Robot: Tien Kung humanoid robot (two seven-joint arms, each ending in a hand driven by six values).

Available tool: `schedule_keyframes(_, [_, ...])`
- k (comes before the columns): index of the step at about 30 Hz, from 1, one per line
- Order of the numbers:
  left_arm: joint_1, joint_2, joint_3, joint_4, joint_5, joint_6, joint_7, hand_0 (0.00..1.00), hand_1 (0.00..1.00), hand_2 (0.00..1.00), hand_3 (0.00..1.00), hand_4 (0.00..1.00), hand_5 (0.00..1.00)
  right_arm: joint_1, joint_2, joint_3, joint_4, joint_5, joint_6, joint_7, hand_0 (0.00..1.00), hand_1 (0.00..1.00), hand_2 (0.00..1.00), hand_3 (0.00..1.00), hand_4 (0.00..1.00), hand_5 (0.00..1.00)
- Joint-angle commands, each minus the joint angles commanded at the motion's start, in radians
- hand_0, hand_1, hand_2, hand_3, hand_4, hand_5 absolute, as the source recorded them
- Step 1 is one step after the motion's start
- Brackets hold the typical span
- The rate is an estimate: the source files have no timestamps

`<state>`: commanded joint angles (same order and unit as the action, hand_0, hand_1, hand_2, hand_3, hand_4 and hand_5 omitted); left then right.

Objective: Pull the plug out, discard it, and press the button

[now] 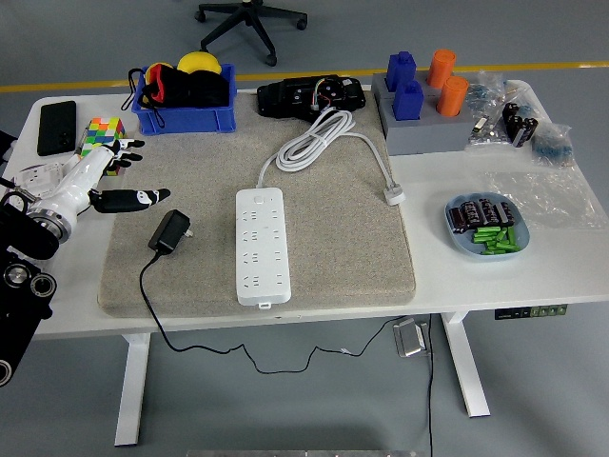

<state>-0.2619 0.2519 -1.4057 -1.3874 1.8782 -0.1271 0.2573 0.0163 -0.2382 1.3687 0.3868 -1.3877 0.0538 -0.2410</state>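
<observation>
A white power strip (261, 246) lies lengthwise in the middle of the grey mat (324, 238), with its white cable (314, 138) coiled behind it. A black plug adapter (171, 231) lies unplugged on the mat to the left of the strip. Its thin black cord (150, 305) hangs over the table's near edge. My left hand (112, 176) is white with black fingertips. It hovers open over the table's left side, up and left of the adapter, and holds nothing. The right arm is out of view.
A blue bin (186, 95) with black, red and yellow items stands at the back left. A colour cube (103, 136) and a black phone (57, 128) lie near my hand. Blue and orange blocks on a grey base (423, 129) and a blue plate (455, 228) of parts sit at the right.
</observation>
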Motion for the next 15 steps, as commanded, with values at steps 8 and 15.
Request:
schedule_keyframes(8, [0.004,-0.001,0.0,-0.006,-0.002,-0.008,0.005,0.782,0.758,0.766,0.901,0.87,0.279,-0.004,0.006,0.008,0.0,-0.001,0.0,0.0,0.749,0.7,0.709,0.723,0.772,0.634])
schedule_keyframes(15, [0.006,0.002,0.001,-0.022,-0.002,-0.008,0.008,0.781,0.755,0.756,0.901,0.862,0.277,-0.003,0.009,0.012,0.001,0.0,0.0,0.0,0.749,0.7,0.71,0.723,0.772,0.635])
